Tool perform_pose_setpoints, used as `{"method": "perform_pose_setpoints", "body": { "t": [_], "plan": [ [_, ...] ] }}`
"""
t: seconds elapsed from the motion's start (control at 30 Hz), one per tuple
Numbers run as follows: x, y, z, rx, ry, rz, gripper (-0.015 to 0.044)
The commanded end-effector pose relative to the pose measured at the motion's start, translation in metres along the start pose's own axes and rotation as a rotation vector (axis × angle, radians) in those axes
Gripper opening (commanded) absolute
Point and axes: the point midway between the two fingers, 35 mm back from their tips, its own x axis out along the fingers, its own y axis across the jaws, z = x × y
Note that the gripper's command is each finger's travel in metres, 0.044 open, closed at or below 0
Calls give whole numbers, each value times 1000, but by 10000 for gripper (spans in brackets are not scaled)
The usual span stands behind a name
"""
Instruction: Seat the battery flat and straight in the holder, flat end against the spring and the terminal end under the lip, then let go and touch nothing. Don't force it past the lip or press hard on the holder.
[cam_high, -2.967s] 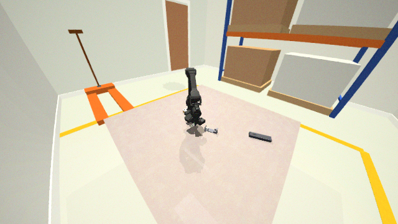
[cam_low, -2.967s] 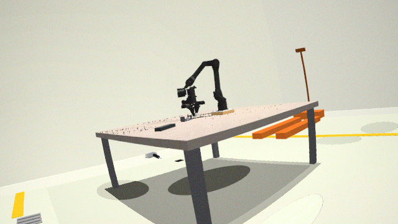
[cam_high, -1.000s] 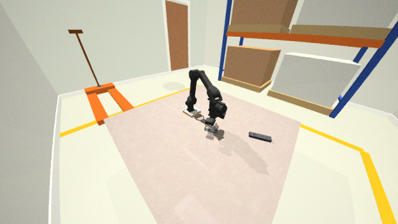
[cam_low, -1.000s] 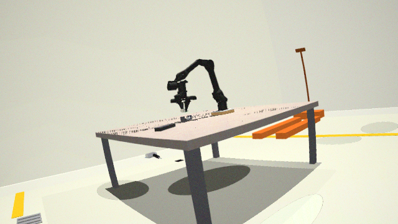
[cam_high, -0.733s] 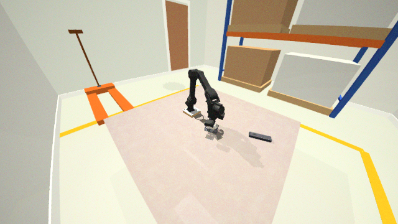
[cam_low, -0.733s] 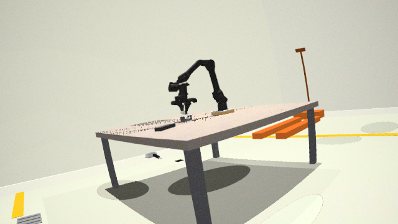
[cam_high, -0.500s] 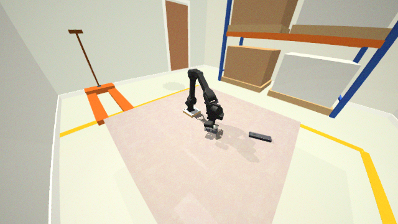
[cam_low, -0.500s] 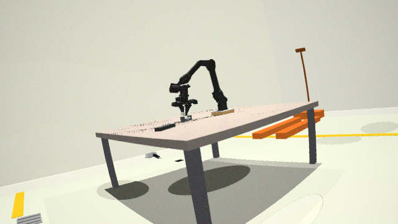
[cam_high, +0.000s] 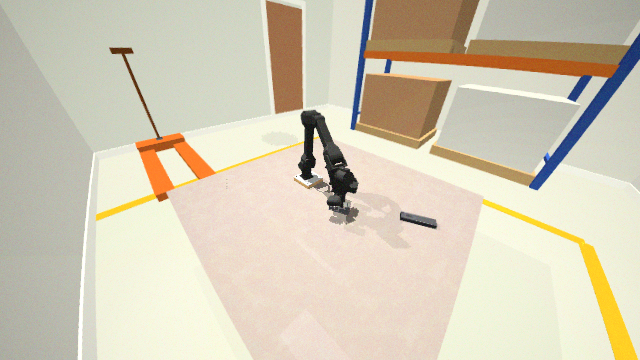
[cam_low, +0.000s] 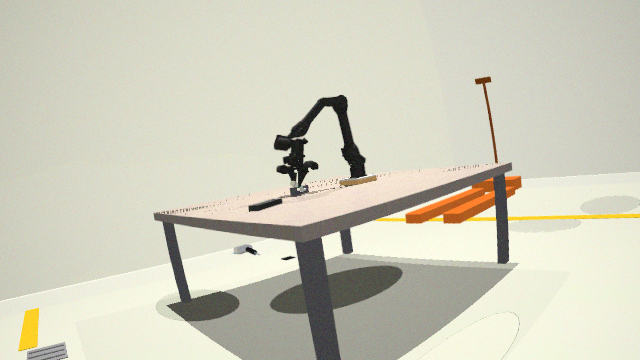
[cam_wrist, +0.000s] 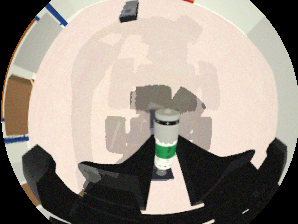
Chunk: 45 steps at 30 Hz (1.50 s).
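The battery (cam_wrist: 166, 134), white with a green band and a dark ring, is held between the fingertips of my gripper (cam_wrist: 164, 137) (cam_low: 299, 185), which is shut on it. The battery shows upright in the wrist view, over the holder. The small dark holder (cam_wrist: 169, 176) (cam_low: 293, 192) lies on the table under the fingertips; part of its base shows below the battery and a grey part beside its upper end. The battery hides most of the holder, so the spring, the lip and any contact cannot be made out. In the top view the arm largely hides both.
A long dark block (cam_high: 418, 220) (cam_low: 265, 205) (cam_wrist: 129, 11) lies on the table (cam_high: 300, 280) (cam_low: 400, 210), beyond the holder from the arm's base. The arm's base stands on a pale board (cam_high: 308, 180) (cam_low: 358, 180) on the other side. Shadows of the arm fall around the holder.
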Motion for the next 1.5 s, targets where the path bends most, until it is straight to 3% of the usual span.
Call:
{"method": "perform_pose_setpoints", "body": {
  "t": [0.0, 0.77, 1.47],
  "plan": [
    [1, 0, -1, -2, -40, 2, 82],
    [8, 0, -11, -9, -200, 6, 82],
    [5, 0, -31, -9, -202, 6, 82]
  ]
}}
